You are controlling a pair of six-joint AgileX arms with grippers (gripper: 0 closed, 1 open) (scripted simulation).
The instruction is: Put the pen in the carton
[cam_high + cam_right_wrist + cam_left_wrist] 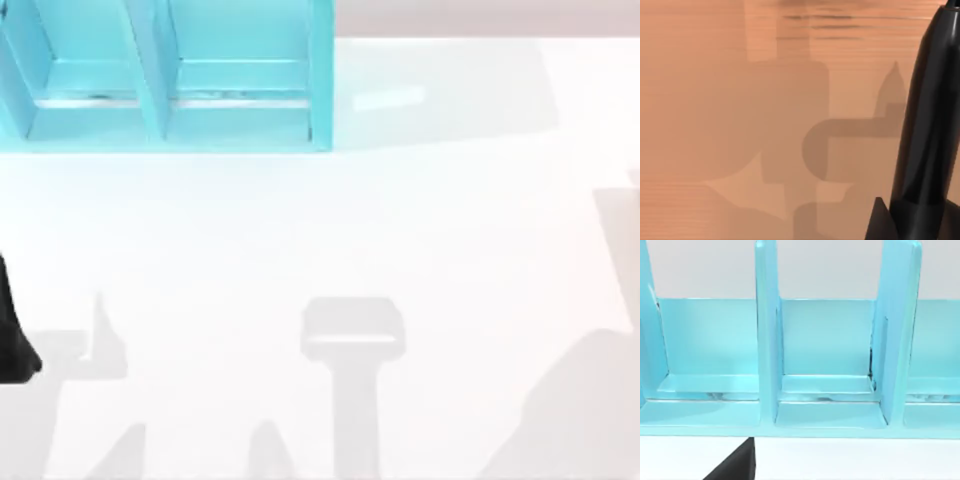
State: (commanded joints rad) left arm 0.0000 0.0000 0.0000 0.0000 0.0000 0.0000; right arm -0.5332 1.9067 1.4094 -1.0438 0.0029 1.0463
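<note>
- The slim glossy black marker pen (927, 125) stands close against the right gripper (882, 220) in the right wrist view. It rises away from the dark wedge of that gripper, and its tapered end points outward.
- I judge the pen to be carried by the right gripper, since it sits so near the wrist camera and hangs over a bare surface. The contact itself is out of sight, so I cannot tell whether the gripper is clamped on it or not.
- The turquoise open-topped carton (170, 90), split by upright dividers into compartments, lies straight ahead of the left gripper (735, 467). One compartment is squarely in front of it, so the carton's interior can be checked.
- Just a dark corner of the left gripper is visible, so I cannot tell its state. It holds nothing that can be seen.
- The left arm (12, 340) sits at the left edge of the white table (320, 230), well short of the carton.
- The pen is not yet in the carton. The likely next need is to bring the right gripper over one compartment and clear the divider tops, so the pen drops between the walls rather than landing on an edge.
</note>
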